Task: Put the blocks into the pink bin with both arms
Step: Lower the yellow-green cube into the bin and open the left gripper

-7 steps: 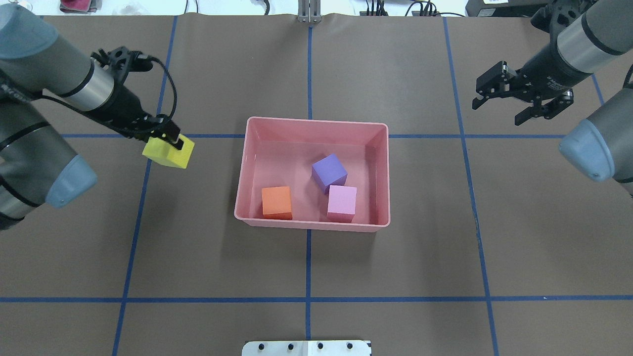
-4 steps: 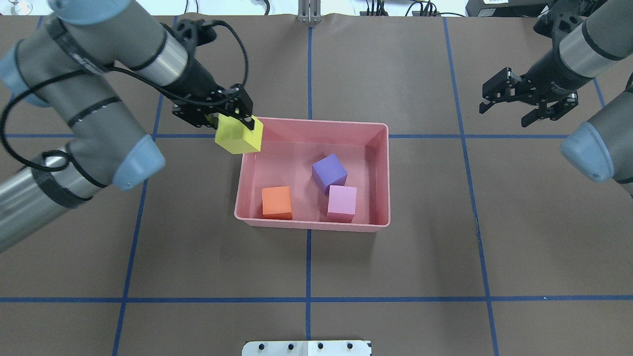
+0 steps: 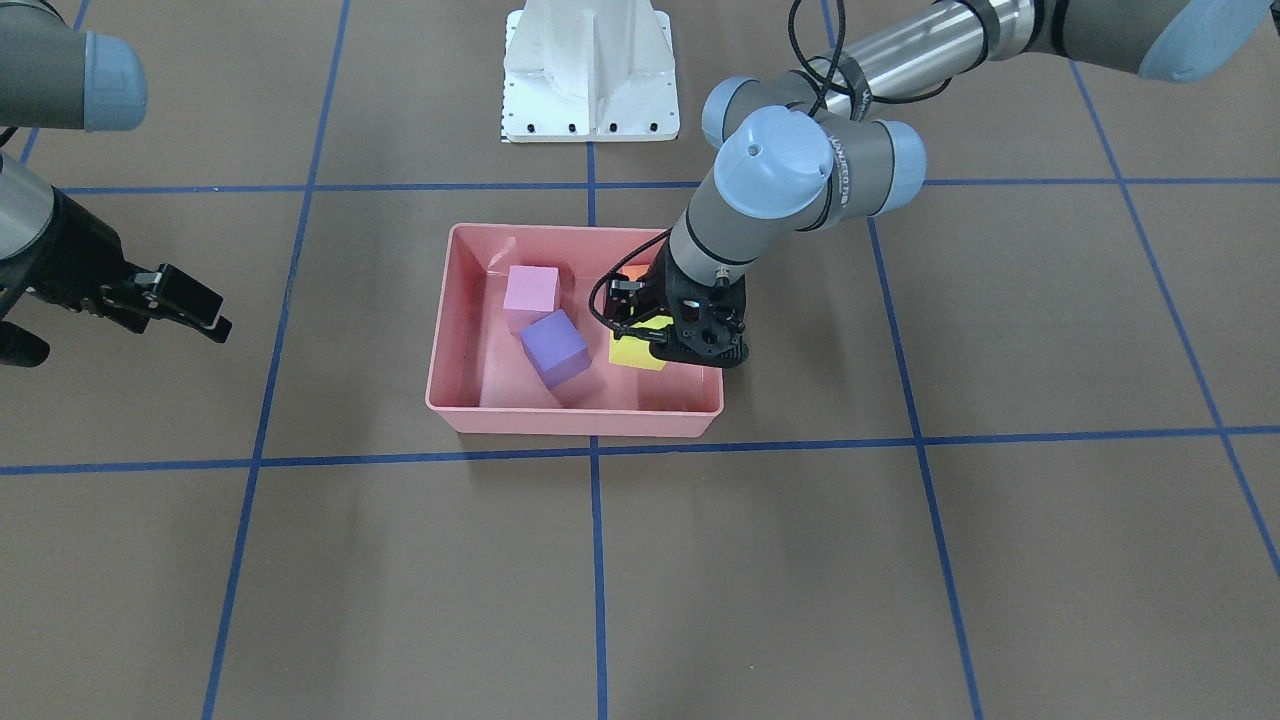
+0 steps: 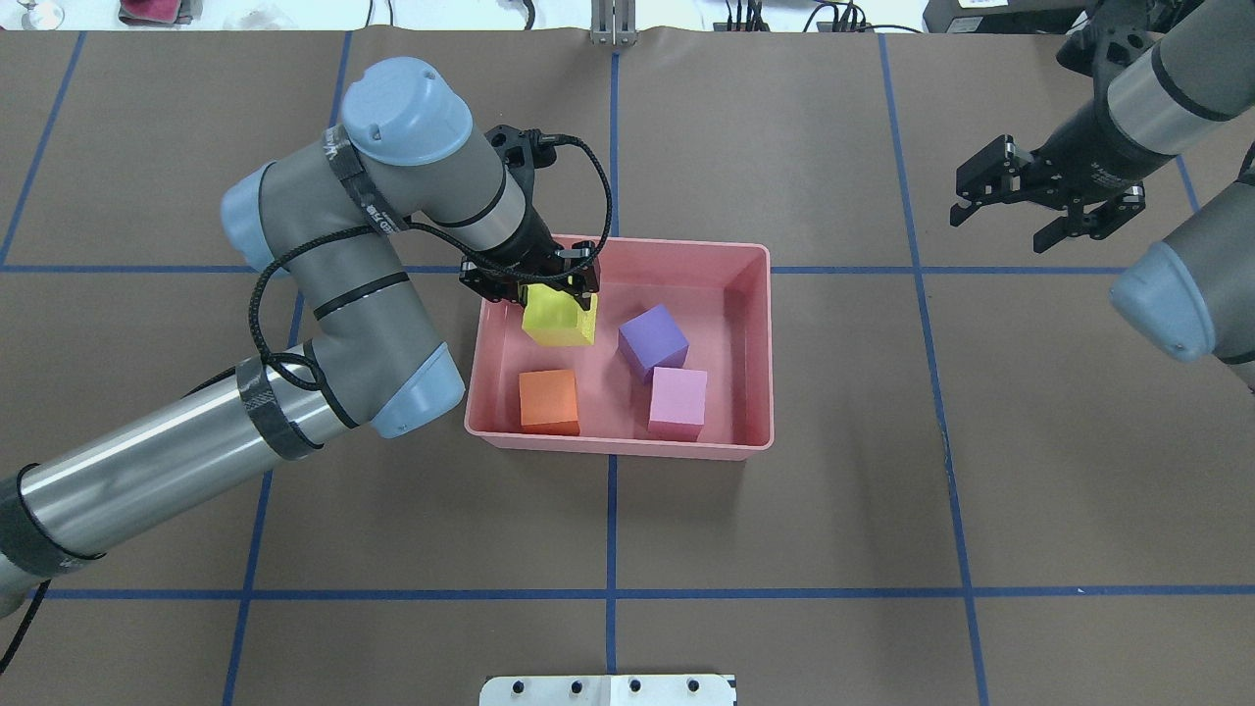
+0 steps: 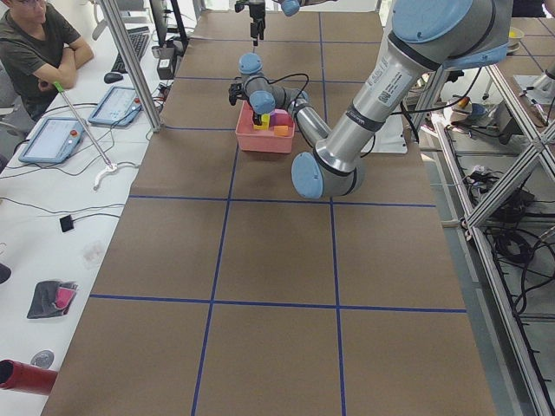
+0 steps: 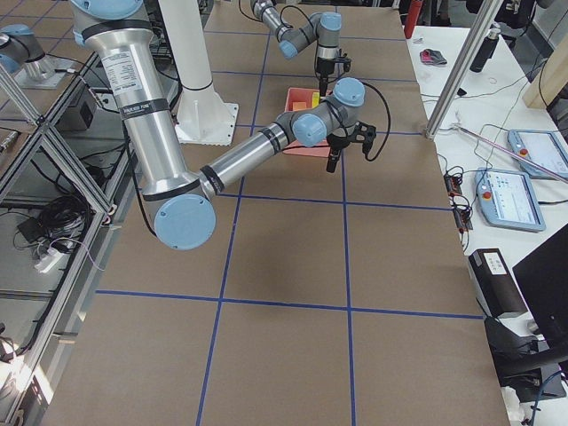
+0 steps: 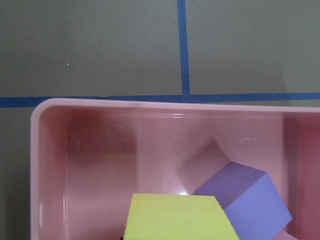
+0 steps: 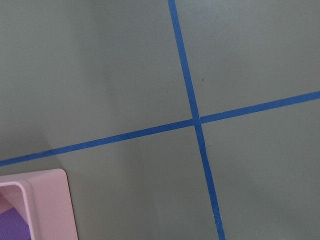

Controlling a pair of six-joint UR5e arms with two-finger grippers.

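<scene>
The pink bin [image 4: 627, 243] sits mid-table. In it lie the orange block [image 4: 549, 400], the purple block [image 4: 652, 340] and the light pink block [image 4: 677, 402]. My left gripper [image 4: 557, 292] is shut on the yellow block [image 4: 560, 320] and holds it inside the bin's far left part, beside the purple block. I cannot tell if the yellow block touches the floor. The left wrist view shows the yellow block [image 7: 180, 217], the purple block [image 7: 247, 200] and the bin rim [image 7: 40, 150]. My right gripper [image 4: 996, 227] is open and empty, far right of the bin.
Blue tape lines cross the brown table cover. The white pedestal base [image 3: 590, 70] stands at the robot's side of the bin. The left arm's wrist [image 4: 412, 392] hangs just left of the bin. An operator [image 5: 35, 43] sits past the table's far side.
My left arm has carried the yellow block rightward from outside the bin, over its left rim, and down inside. The right gripper has barely moved and stays open.
</scene>
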